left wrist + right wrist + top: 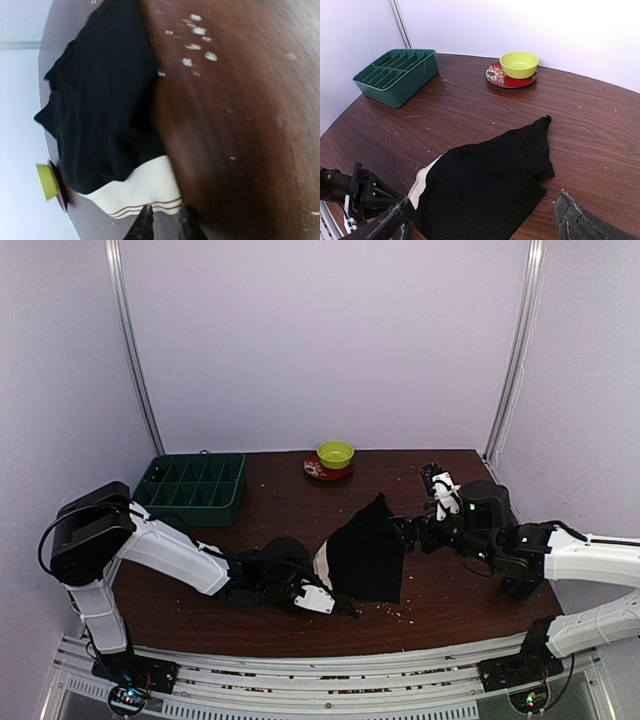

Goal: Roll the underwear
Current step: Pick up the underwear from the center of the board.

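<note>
One underwear point(368, 550) point(100, 100) point(485, 185) lies flat mid-table, black with a white band point(322, 563) point(145, 192) point(422, 182) on its left end. My left gripper point(345, 608) point(165, 210) sits low at that band's hem. Its fingertips point(146, 212) stand a narrow gap apart, one overlapping the striped edge, and bare table shows between them. My right gripper point(405, 532) point(482, 222) hovers open over the garment's right side, holding nothing.
A green divided tray point(192, 487) point(395, 75) stands at the back left. A yellow-green bowl point(335, 453) point(519, 64) rests on a red patterned plate point(312, 470) point(495, 75) at the back centre. White crumbs point(197, 47) are scattered on the brown table point(450, 595).
</note>
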Controlling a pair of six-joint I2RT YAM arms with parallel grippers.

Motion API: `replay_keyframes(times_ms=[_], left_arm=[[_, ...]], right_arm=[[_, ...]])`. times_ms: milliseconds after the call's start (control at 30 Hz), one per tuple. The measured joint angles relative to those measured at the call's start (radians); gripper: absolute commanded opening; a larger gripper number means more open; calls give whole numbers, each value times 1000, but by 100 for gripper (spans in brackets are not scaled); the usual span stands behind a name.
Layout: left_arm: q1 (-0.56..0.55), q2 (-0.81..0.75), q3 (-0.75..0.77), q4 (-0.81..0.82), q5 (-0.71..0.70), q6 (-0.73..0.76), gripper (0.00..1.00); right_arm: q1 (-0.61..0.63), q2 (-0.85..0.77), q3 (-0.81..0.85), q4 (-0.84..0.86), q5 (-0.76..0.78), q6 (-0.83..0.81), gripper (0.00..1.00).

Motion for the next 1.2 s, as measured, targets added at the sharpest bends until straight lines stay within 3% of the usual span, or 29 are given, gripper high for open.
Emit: replay_keyframes(times_ms=[67, 467, 867, 1200], left_arm=[[-6, 11, 0, -1, -13, 14, 0], [-5, 28, 31, -26, -31, -16, 0], [167, -68, 158, -250, 211, -155, 0], [196, -102, 252, -342, 350, -200, 0]], right_arm=[[0, -2, 0, 3, 0, 0, 100], [0, 85, 0, 19, -40, -79, 100], [89, 247, -21, 75, -116, -245, 100], [265, 461, -20, 169, -8, -391, 100]])
